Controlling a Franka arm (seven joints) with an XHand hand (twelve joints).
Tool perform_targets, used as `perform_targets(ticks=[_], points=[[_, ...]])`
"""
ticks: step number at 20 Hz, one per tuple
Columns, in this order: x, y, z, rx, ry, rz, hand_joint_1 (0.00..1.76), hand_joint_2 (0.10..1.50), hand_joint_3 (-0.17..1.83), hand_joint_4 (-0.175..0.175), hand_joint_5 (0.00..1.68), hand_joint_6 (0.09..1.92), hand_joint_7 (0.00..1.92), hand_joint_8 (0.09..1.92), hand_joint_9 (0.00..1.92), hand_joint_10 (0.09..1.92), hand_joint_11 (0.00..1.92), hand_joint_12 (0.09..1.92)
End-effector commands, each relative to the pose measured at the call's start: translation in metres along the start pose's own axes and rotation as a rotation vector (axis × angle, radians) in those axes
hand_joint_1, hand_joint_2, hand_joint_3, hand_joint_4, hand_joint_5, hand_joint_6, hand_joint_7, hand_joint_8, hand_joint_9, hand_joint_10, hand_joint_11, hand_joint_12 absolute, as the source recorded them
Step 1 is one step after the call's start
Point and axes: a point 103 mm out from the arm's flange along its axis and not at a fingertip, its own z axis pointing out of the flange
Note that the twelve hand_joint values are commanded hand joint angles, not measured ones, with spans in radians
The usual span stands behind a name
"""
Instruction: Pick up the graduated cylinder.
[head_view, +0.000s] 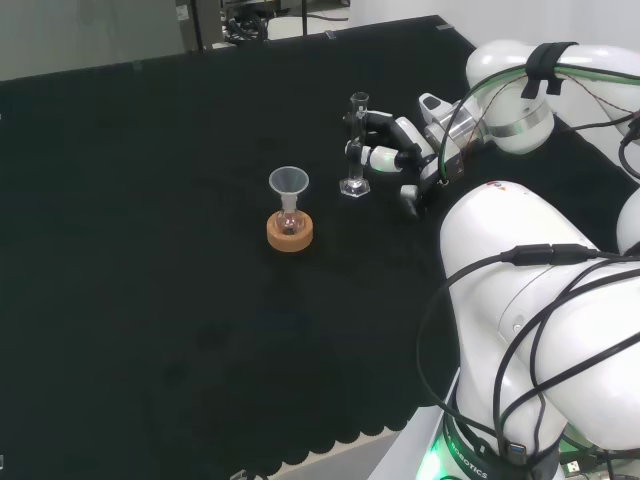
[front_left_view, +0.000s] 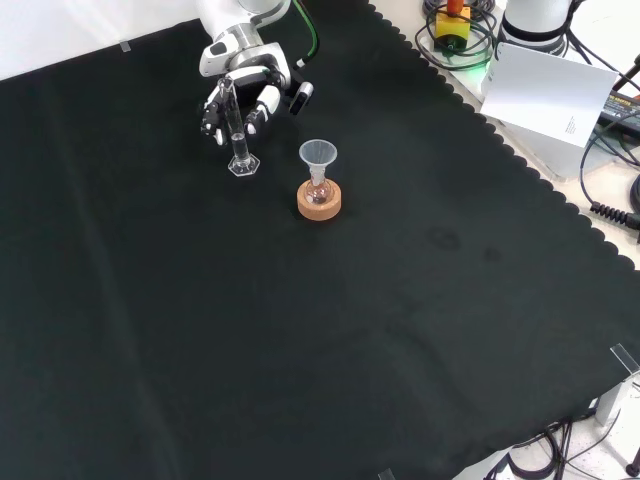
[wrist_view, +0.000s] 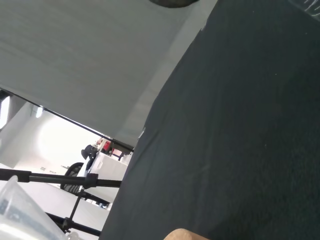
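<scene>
Landmark: the cork ring (head_view: 290, 232), which carries a small flask (head_view: 289, 214) with a funnel (head_view: 288, 182) seated in its neck. The ring keeps the round-bottomed flask upright on the tabletop (head_view: 150, 250).

Reading the head view left to right: ring first, then the cylinder (head_view: 355, 145) just right of it and slightly farther back, then my hand (head_view: 400, 150) on the cylinder's far side from the ring.

The cylinder stands upright. Its hexagonal foot appears to rest on the cloth, so I judge the lift not yet made.

My fingers (head_view: 372, 156) are curled around the cylinder's stem at mid-height, between foot and lip. I judge this height suits a tall, narrow vessel: a hold near the middle limits tipping when it leaves the tabletop. The approach from the side away from the ring keeps my hand clear of the funnel.

In the front view, the cylinder (front_left_view: 239, 140) stands left of the ring (front_left_view: 319, 199), with my hand (front_left_view: 245, 95) behind it.
</scene>
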Motion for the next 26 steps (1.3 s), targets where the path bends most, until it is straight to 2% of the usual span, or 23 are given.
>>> perform_targets(ticks=[1, 26], points=[[0.0007, -0.0006, -0.0022, -0.007, 0.024, -0.008, 1.10, 1.07, -0.17, 0.000, 0.57, 0.41, 0.55, 0.58, 0.92, 0.33, 0.72, 1.08], [-0.0002, -0.0004, -0.0015, -0.003, 0.029, -0.004, 1.11, 1.11, -0.17, -0.010, 0.54, 0.52, 0.60, 0.60, 0.98, 0.30, 0.80, 1.04]])
